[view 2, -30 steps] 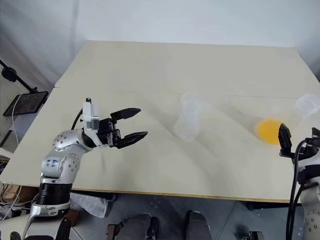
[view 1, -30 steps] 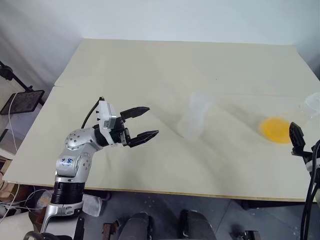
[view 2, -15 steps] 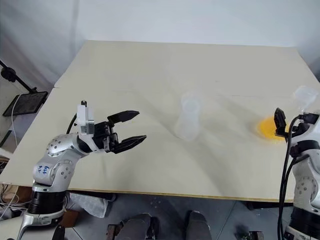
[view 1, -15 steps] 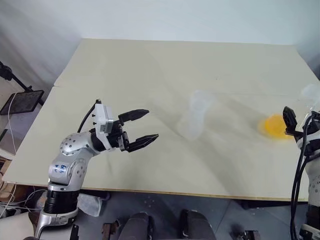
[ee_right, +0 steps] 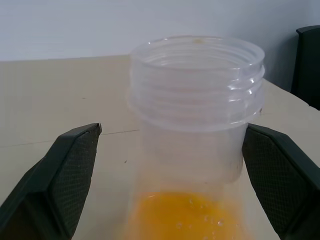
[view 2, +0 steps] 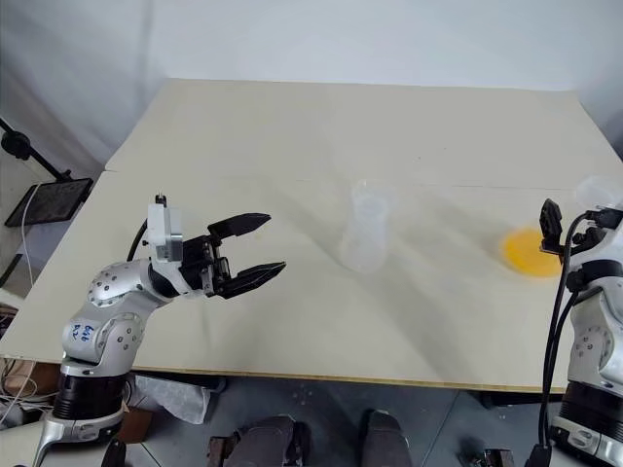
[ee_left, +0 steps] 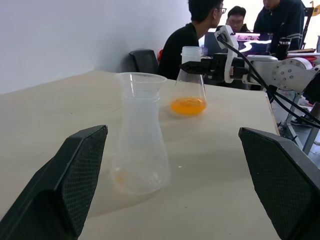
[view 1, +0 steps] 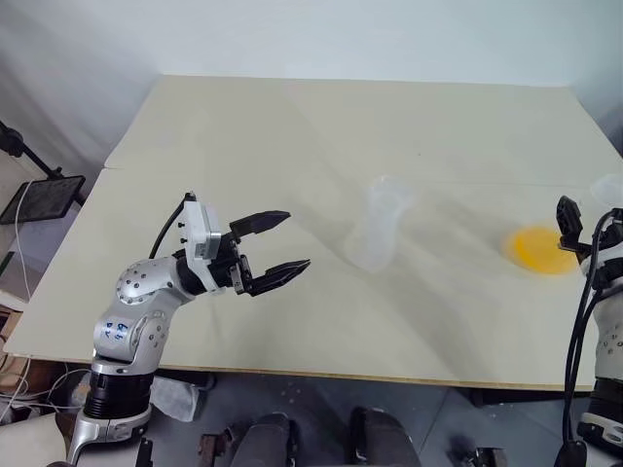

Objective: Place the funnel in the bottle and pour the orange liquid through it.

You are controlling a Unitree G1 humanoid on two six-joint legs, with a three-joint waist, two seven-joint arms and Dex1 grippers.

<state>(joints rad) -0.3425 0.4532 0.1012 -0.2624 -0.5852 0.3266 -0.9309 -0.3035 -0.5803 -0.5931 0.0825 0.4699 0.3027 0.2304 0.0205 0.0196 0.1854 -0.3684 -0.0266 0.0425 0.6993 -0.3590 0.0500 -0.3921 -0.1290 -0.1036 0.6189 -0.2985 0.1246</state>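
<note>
R claw (ee_right: 170, 165) moved level astride flask neck (ee_right: 197, 100) w/ orange liquid (ee_right: 185, 217).

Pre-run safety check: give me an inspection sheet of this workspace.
Surface: beige table, bare apart from two vessels.
Job's things: bottle upright mid-table, with a flared clear piece at its mouth, possibly the funnel; orange liquid shallow in a threaded flask near the right edge.
Clutter: nothing seen.
Grippers: left gripper open, empty, hovering left of the bottle; right gripper open, fingers either side of the flask's neck.
Cables: black cables along the right arm.
Surroundings: people seated beyond the table; black stand at its left.
</note>
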